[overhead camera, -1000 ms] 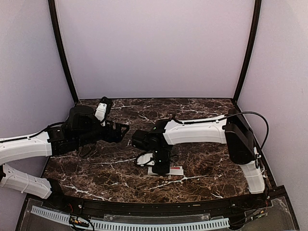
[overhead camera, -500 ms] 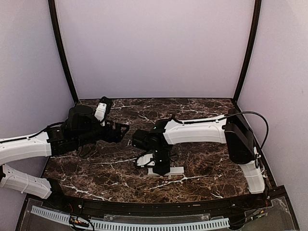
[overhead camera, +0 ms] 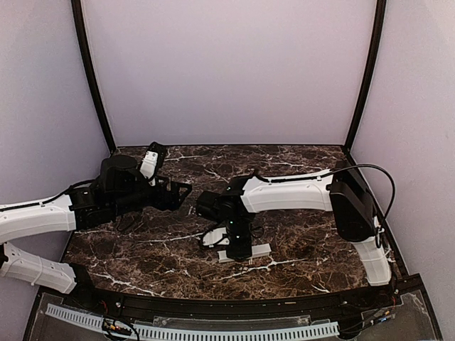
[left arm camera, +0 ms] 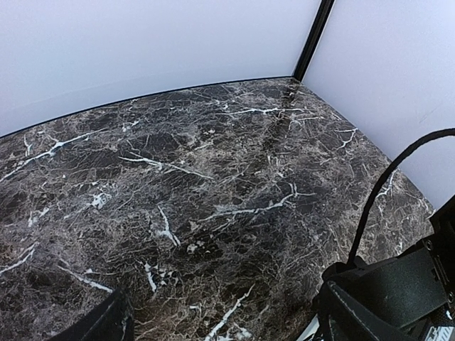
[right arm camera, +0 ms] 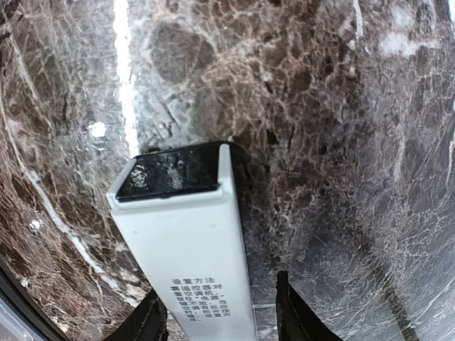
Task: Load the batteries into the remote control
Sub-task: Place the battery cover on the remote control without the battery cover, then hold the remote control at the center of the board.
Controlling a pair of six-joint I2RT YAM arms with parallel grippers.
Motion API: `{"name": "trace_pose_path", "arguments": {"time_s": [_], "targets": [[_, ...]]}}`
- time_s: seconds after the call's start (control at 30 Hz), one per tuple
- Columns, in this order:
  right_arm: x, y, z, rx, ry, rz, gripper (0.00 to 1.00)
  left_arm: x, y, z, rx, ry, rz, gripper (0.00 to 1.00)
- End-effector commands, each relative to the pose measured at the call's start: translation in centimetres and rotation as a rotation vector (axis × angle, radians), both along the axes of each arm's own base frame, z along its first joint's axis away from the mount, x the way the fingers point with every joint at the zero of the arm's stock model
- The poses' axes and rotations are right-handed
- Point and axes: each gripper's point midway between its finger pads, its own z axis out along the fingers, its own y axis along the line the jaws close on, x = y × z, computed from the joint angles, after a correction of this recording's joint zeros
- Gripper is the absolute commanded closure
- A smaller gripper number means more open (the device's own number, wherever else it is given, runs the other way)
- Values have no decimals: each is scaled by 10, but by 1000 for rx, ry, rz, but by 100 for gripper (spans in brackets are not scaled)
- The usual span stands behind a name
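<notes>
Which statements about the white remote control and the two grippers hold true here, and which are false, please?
1. The long slim white rectangular remote control lies flat on the dark brown, white-veined marble table. True.
2. The left gripper holds a battery. False: it is open and empty, hovering over bare marble.
3. The right gripper points down at the remote control, one finger on each side of it. True.
4. The remote control's white face is blank. False: small black printed text shows on it, and its far end is dark and glossy.
</notes>
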Motion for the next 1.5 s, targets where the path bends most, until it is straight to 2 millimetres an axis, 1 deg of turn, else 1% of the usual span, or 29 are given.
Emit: {"name": "trace_pose_path", "arguments": {"time_s": [0.0, 0.17, 0.23, 0.3, 0.33, 0.47, 0.57, 0.6, 0.63, 0.67, 0.7, 0.73, 0.77, 0.8, 0.83, 0.87, 0.9, 0.93, 0.97, 1.0, 1.03, 1.07, 1.1, 1.13, 1.23, 1.27, 1.3, 1.33, 1.47], "targets": [[4, 6, 0, 15, 8, 3, 49, -2, 2, 1, -5, -12, -10, 11], [7, 11, 5, 42, -11, 7, 43, -2, 2, 1, -5, -14, -13, 11], [7, 16, 11, 74, -13, 7, 41, -3, 2, 1, -3, -17, -14, 11], [7, 22, 23, 121, -16, 7, 39, -3, 1, 2, -1, -22, -21, 11], [8, 26, 32, 156, -17, 2, 38, -4, 1, 3, -1, -24, -25, 11], [0, 33, 83, 321, 29, -33, 38, -6, 3, 13, 4, -67, -42, 11], [-5, 27, 124, 439, 57, -99, 39, -13, 3, 28, 4, -127, -81, 11], [-4, 24, 138, 486, 55, -131, 39, -16, 0, 31, 1, -135, -112, 11], [0, 20, 149, 526, 51, -186, 40, -19, -2, 33, 18, -154, -142, 11], [5, 15, 161, 579, 48, -248, 43, -26, -9, 35, 36, -162, -206, 11], [12, 11, 172, 636, 57, -318, 48, -33, -18, 30, 46, -148, -275, 12], [24, 2, 179, 680, 67, -416, 52, -37, -23, 28, 84, -152, -322, 12], [30, -3, 185, 720, 72, -491, 59, -48, -35, 18, 112, -130, -406, 12], [43, -15, 184, 741, 70, -609, 70, -55, -40, 12, 175, -138, -471, 12], [61, -32, 181, 745, 39, -745, 83, -71, -51, -11, 238, -79, -563, 11], [71, -46, 175, 729, 10, -865, 99, -77, -59, -11, 294, -116, -626, 10], [83, -66, 165, 699, -33, -1005, 100, -93, -69, -36, 376, -73, -703, 9], [87, -81, 156, 670, -63, -1104, 100, -99, -77, -37, 423, -103, -755, 8], [87, -92, 147, 637, -82, -1184, 100, -113, -84, -61, 492, -55, -823, 6], [88, -106, 137, 604, -124, -1260, 100, -115, -93, -59, 513, -73, -858, 6], [87, -117, 129, 577, -151, -1320, 100, -122, -98, -79, 557, -26, -902, 4], [84, -127, 118, 545, -169, -1371, 100, -122, -107, -91, 583, -9, -929, 4], [81, -135, 109, 517, -178, -1414, 100, -122, -109, -96, 593, 2, -940, 3], [76, -140, 99, 490, -174, -1458, 100, -120, -115, -108, 617, 17, -957, 2], [63, -148, 73, 421, -140, -1505, 100, -115, -121, -133, 670, 37, -974, 2], [60, -150, 63, 396, -135, -1514, 100, -114, -120, -146, 696, 52, -987, 2], [57, -151, 56, 379, -126, -1517, 100, -113, -120, -152, 710, 58, -988, 2], [55, -151, 50, 364, -122, -1519, 100, -112, -120, -162, 726, 76, -989, 2], [49, -142, 30, 326, -99, -1501, 100, -105, -123, -176, 746, 82, -963, 2]]}}
